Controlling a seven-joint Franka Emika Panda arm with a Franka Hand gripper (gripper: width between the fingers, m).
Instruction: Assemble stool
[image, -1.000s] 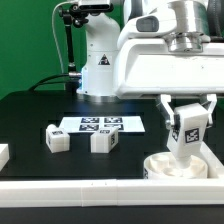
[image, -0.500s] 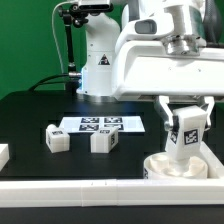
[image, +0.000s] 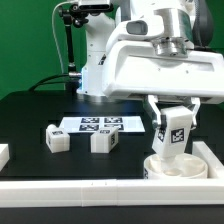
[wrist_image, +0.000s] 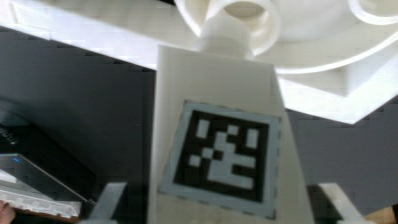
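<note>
- The claw (image: 177, 118) is clamping narrowly on one stool leg (image: 172, 136), a finger pressing each side of it (the wrist view is showing the fingers (wrist_image: 111, 203) flanking the leg (wrist_image: 222, 110) and its square tag).
- The leg is hanging at the exterior view's right, just above the round seat (image: 160, 168), which is sitting on the tabletop (image: 30, 115) near the front rail (image: 70, 190).
- The leg's long axis is running nearly upright, its top leaning a little toward the exterior view's right.
- The seat is lying straight below the claw, in line with that axis, so the coming move is probably turning on a downward push once the lean is taken out.
- In the wrist view the leg's far end is meeting a raised round socket (wrist_image: 246, 12) on the seat (wrist_image: 329, 60); whether it is already entering cannot be told.
- Within the seat's rim, only the lower end of the gripped leg is showing.
- Two loose legs (image: 55, 138) (image: 103, 141) are resting on the tabletop toward the exterior view's left, just in front of the marker board (image: 100, 124), apart from each other and well apart from the seat.
</note>
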